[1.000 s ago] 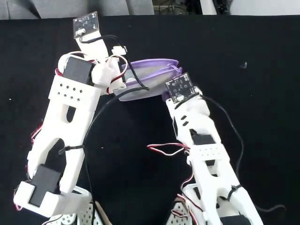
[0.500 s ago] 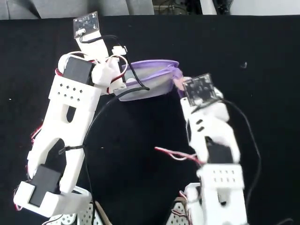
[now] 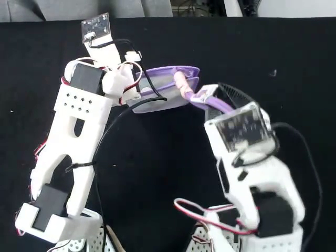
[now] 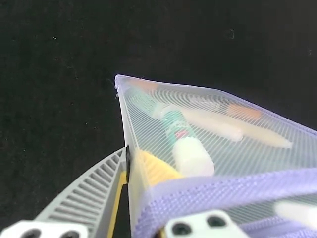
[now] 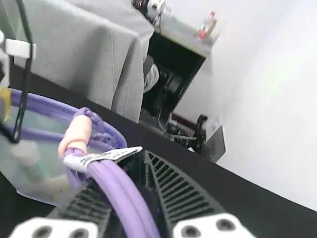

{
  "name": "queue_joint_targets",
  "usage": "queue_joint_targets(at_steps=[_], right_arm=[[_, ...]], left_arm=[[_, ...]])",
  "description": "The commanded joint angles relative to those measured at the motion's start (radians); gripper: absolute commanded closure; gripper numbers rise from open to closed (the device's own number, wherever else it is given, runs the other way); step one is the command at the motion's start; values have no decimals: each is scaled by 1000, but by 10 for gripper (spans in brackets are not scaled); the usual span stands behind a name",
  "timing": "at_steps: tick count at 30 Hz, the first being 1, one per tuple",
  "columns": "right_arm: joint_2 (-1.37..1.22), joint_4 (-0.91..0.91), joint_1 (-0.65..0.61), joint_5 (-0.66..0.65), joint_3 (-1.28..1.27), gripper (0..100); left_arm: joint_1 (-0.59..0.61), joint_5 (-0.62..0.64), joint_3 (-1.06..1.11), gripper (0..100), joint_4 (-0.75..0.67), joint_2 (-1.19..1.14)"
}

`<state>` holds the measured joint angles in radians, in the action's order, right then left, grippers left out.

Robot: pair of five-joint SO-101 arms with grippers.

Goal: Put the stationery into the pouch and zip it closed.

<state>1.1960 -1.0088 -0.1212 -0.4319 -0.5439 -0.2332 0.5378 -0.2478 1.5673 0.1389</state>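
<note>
My left hand (image 3: pixel 132 90) is clamped on one end of the pouch (image 3: pixel 163 94), holding it rim uppermost over the black bench (image 3: pixel 299 73) so it cannot slide when the zip is pulled. Through the mesh I can see the stationery (image 4: pixel 190 139) lying inside, so the loading looks done. My right hand (image 3: pixel 218 102) is closed on the purple pull cord (image 5: pixel 116 183) just past its pink bead (image 5: pixel 74 136), at the pouch's other end. The cord runs from the purple rim (image 5: pixel 44 101) straight into the jaws. I judge this to be the zipping step, with one hand anchoring and the other drawing. In the right wrist view the rim seems to gape in an oval, but I cannot tell how much of the zip is closed.
</note>
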Motion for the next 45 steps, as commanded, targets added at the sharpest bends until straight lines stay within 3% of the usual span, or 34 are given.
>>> queue_joint_targets(at_steps=[1,7,17,24,38,45], right_arm=[[-170,-74,-12,12,268,987],[-506,-236,-12,12,668,987],[-941,-457,-6,12,1262,987],[-1171,-560,15,12,1529,987],[-1340,-577,15,12,1681,987],[-1369,-525,11,14,1681,987]], left_arm=[[12,-32,2,927,-12,8],[12,-38,2,831,-8,11],[13,-38,-21,826,-9,18],[15,-35,-104,826,18,114],[150,-35,-105,826,-92,454],[145,-48,-97,825,25,565]])
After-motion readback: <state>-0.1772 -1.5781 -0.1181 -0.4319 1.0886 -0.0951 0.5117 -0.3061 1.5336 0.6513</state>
